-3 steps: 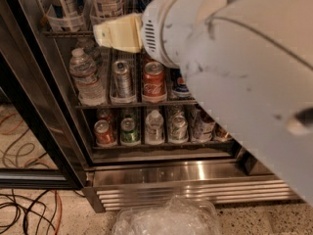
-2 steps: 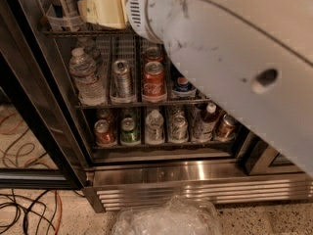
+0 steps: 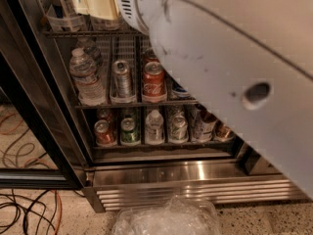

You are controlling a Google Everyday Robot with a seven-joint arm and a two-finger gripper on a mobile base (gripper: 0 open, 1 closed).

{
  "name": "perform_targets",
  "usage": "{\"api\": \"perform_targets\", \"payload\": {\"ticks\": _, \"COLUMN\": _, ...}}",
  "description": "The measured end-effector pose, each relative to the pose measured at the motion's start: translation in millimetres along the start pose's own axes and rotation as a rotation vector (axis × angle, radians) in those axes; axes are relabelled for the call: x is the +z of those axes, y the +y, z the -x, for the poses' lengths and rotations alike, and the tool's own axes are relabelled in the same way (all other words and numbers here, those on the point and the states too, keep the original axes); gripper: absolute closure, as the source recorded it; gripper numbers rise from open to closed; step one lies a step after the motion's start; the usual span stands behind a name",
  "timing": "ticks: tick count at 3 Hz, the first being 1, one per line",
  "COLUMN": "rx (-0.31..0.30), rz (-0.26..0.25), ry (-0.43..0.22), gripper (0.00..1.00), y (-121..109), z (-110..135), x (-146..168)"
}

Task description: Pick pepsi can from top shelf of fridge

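Note:
The fridge (image 3: 146,173) stands open in front of me, with wire shelves and a ribbed steel base. My gripper (image 3: 92,1), cream-coloured, is at the top left of the view, just above the top shelf (image 3: 93,33) and next to its clear plastic holders (image 3: 63,21). My white arm (image 3: 220,58) covers the upper right of the view. No pepsi can shows on the top shelf; that part is hidden by the gripper and the arm. A dark blue can (image 3: 178,90) peeks out under the arm on the shelf below.
The middle shelf holds a water bottle (image 3: 85,77), a silver can (image 3: 122,77) and a red Coca-Cola can (image 3: 154,80). The lower shelf holds several cans and a small bottle (image 3: 154,126). The black door frame (image 3: 34,106) is at left. A clear plastic bag (image 3: 166,219) and cables (image 3: 24,209) lie on the floor.
My gripper and arm have moved up and a little left, staying by the top shelf. The arm now covers more of the right side.

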State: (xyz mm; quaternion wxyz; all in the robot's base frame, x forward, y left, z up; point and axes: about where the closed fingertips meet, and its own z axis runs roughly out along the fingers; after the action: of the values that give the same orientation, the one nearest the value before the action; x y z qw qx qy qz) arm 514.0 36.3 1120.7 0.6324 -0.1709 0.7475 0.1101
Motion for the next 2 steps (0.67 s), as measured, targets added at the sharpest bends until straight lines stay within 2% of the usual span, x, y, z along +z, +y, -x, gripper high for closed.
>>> {"api": "perform_targets", "payload": {"ticks": 1, "rx": 0.032, "rz": -0.014, "ry": -0.037, "gripper": 0.12, "y": 0.3, "z": 2.1, "x": -2.4}}
{"api": "perform_targets", "payload": {"ticks": 2, "rx": 0.08, "rz": -0.032, "ry": -0.043, "gripper": 0.17, "y": -3.5, "z": -4.8, "x": 5.2}}
